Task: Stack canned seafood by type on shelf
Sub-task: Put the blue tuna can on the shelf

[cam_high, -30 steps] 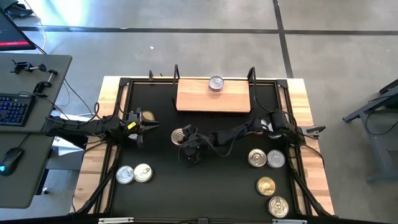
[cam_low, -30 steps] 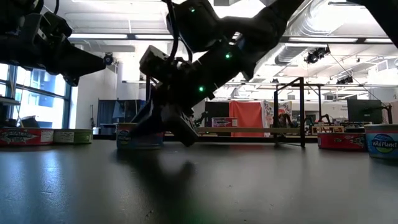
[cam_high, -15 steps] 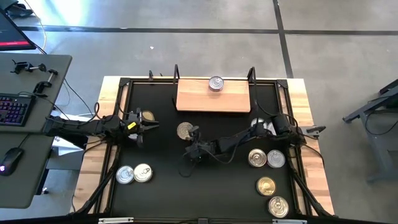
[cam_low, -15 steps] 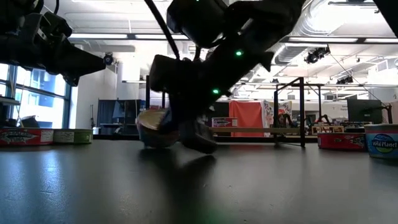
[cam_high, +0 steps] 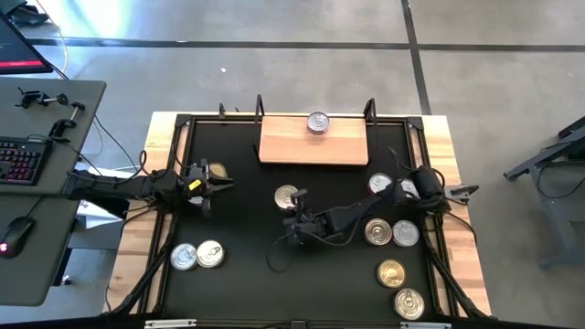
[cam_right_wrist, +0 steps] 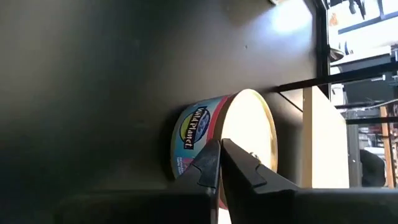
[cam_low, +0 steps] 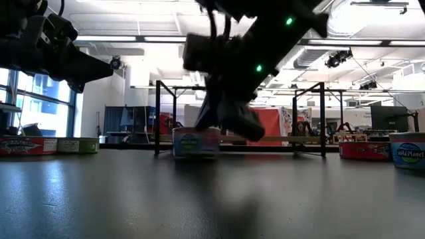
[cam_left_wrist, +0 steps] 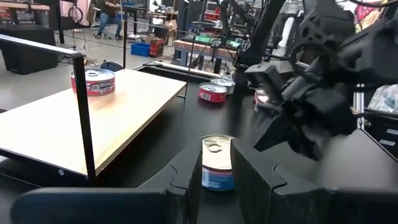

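A blue-and-pink-sided tin sits flat on the black table, near its middle; it also shows in the low view. My right gripper is shut and stands just near of this tin, its fingertips level with the tin's side wall. My left gripper waits open at the table's left, beside a gold tin; the middle tin shows far off between its fingers. The wooden shelf at the far edge carries one tin. My right gripper's shut fingertips point level at the side wall of the middle tin, which lies flat on the table. I cannot tell whether they touch it.
Two silver tins lie near the left front corner. Several more tins lie on the right side, one at the near right. The shelf's black posts stand at its ends. Bare black table lies between the groups.
My right gripper has moved toward the table's right edge. The middle tin slid with it toward the right, tipped up on its edge on the way, and now lies flat again nearer the shelf's front.
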`<move>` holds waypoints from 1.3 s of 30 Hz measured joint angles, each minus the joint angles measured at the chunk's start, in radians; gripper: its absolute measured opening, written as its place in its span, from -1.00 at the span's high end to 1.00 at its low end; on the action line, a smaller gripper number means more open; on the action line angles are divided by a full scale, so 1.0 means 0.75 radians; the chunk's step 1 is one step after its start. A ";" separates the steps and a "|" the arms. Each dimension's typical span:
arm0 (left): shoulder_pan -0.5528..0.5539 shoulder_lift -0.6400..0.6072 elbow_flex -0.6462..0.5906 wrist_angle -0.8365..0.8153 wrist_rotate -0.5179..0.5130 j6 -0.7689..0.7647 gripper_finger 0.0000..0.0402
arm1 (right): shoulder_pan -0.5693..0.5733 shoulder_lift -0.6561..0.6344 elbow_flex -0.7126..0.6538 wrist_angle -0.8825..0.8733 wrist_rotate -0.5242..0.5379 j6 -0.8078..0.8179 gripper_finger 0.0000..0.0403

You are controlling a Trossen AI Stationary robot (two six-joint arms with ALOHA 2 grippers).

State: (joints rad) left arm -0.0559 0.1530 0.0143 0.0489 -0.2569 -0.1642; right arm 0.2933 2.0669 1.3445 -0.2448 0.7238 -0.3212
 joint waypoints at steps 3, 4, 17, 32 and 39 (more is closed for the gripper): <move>0.000 0.005 0.000 0.001 0.000 0.000 0.62 | 0.015 -0.051 0.000 -0.082 0.000 0.094 1.00; 0.000 0.008 0.000 0.001 0.000 0.000 0.62 | 0.019 -0.074 0.000 -0.111 0.001 0.128 1.00; -0.003 0.075 0.000 0.002 0.046 0.046 0.62 | -0.011 -0.203 -0.027 -0.209 -0.330 0.388 0.97; -0.150 0.552 0.055 0.318 0.121 0.360 0.62 | -0.068 -0.198 -0.055 -0.228 -0.438 0.489 0.33; -0.154 0.822 0.137 0.412 0.116 0.412 0.62 | -0.068 -0.198 -0.269 0.231 -0.378 0.215 0.33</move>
State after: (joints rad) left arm -0.1711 0.7696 0.1171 0.3582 -0.1696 0.1446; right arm 0.2420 1.9186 1.1427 -0.0716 0.4400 -0.1604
